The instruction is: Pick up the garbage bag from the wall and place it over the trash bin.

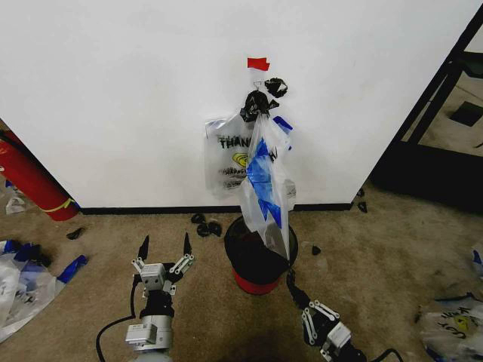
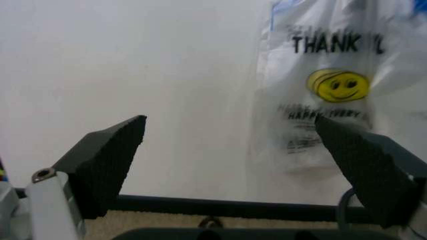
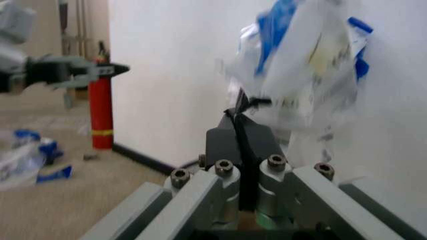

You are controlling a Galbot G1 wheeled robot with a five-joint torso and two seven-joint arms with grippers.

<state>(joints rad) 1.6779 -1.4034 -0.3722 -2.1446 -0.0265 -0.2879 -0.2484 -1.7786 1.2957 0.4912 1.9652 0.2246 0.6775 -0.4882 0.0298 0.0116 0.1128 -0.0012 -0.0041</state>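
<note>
The garbage bag [image 1: 264,185] hangs from a hook on the white wall [image 1: 121,98] just below a red tape patch [image 1: 258,63]. It is pulled down and forward in front of the black mesh trash bin [image 1: 249,249]. My right gripper [image 1: 291,280] is shut at the bag's lower tip, beside the bin. In the right wrist view the shut gripper [image 3: 240,132] sits under the bag [image 3: 307,60]. A second bag with THANK YOU lettering [image 1: 229,154] lies flat on the wall. My left gripper [image 1: 164,245] stands open left of the bin, facing that bag [image 2: 327,85].
A red cylinder [image 1: 30,181] leans at the wall's left end. Black lumps [image 1: 205,225] lie by the baseboard [image 1: 143,210]. Loose plastic bags lie on the carpet at left [image 1: 23,283] and right [image 1: 453,324]. A black shelf frame [image 1: 438,98] stands at the right.
</note>
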